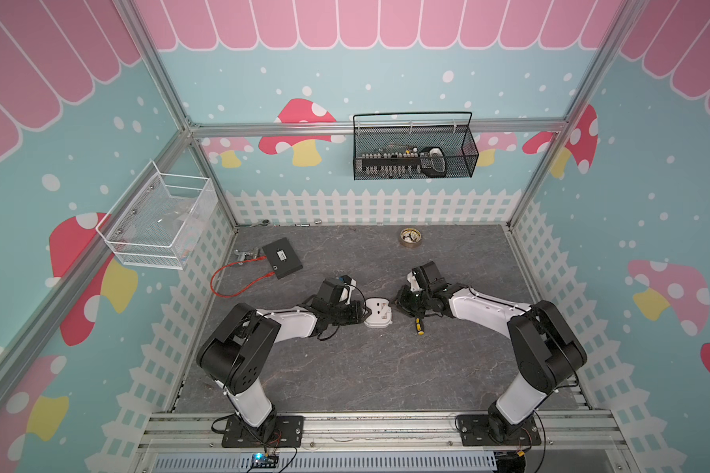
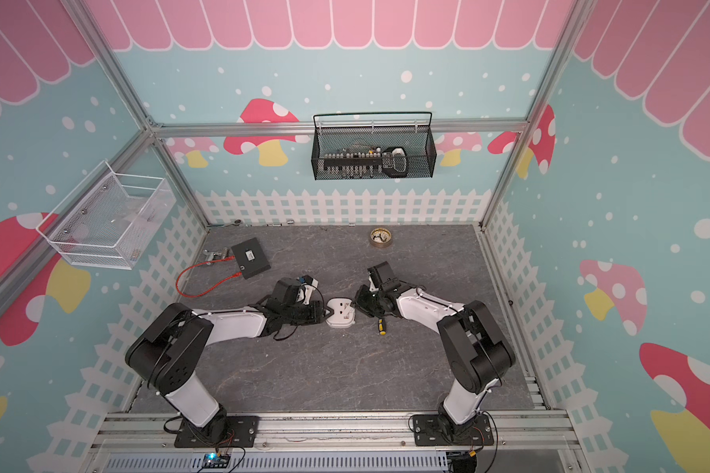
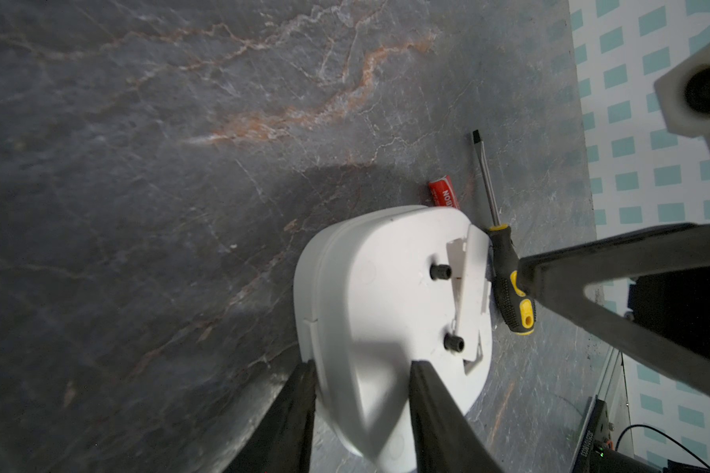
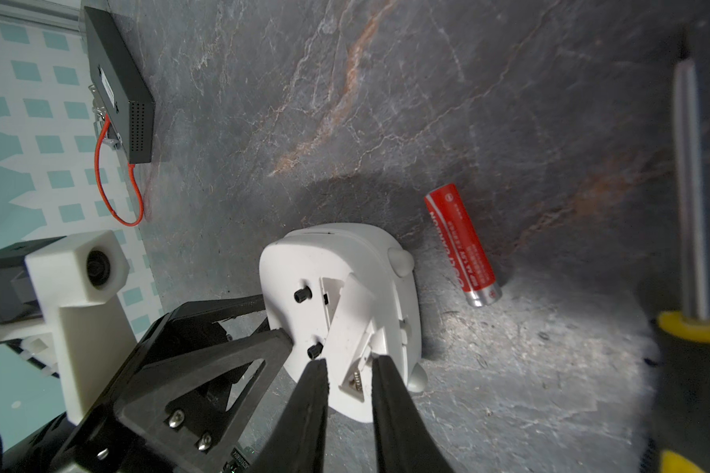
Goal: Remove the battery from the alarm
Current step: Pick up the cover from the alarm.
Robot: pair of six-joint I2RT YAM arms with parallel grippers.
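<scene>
Lying flat on the grey stone-look table [image 4: 427,102], the small red round battery with a silver end [image 4: 462,245] is already out of the white rounded plastic alarm [image 4: 345,254] — it rests just beside the alarm, on the side where the right arm comes in. It sits between the alarm and the black-and-yellow-handled screwdriver [image 3: 505,278]. Its long way runs along the alarm's edge, much like the screwdriver's metal stick. The alarm lies face down, and the little hole [image 4: 329,293] in its back looks empty where it shows.

The right gripper [image 4: 347,362] sits low over the alarm's back. Its two black fingers are parted just short of the thin white lid flap [image 4: 345,327] that sticks up from the hole. The battery lies off to one side of these jaws, not between them. The left gripper [image 3: 363,368] pinches the alarm's rim on the side away from the battery. So the right arm is nearer — I think it must drop the flap first.

Far from the alarm, the black wire basket [image 1: 466,157] on the back wall holds dark bits too small to name. The white mesh basket [image 1: 140,233] holds something I cannot make out
</scene>
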